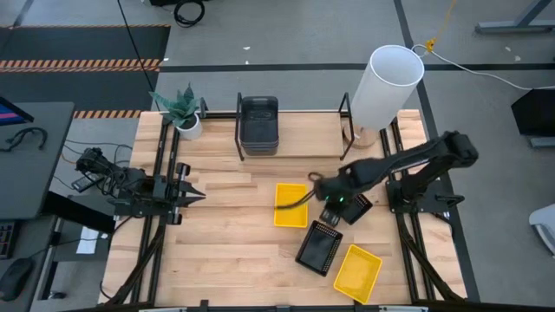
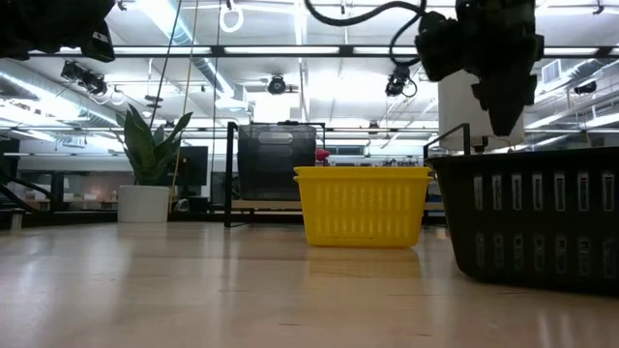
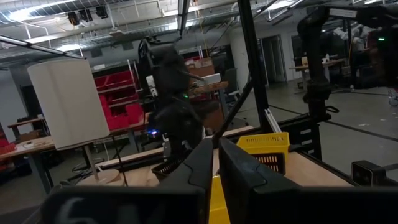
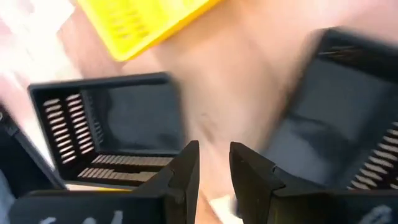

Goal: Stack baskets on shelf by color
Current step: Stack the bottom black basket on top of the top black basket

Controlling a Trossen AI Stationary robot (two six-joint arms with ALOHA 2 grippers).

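Two black perforated baskets (image 1: 318, 247) sit right of the counter's middle, beside the yellow ones (image 1: 291, 204). The right gripper (image 4: 214, 163) hovers over them, fingers slightly apart, empty. It should descend squarely astride one wall. The left gripper (image 1: 196, 194), fingers together, waits at the left edge.

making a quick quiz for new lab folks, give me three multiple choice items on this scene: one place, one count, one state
1. Where do the dark grey baskets sit?
A. by the plant
B. on the shelf
C. table's front edge

2. How many yellow baskets are there?
A. one
B. two
C. four

3. The right gripper's fingers are:
A. clamped on a yellow basket
B. apart, holding nothing
C. out of view

Answers:
1. B: the dark grey baskets stand on the shelf.
2. B: one yellow basket mid-table, another near the front.
3. B: the right gripper shows a bare gap between its fingers.
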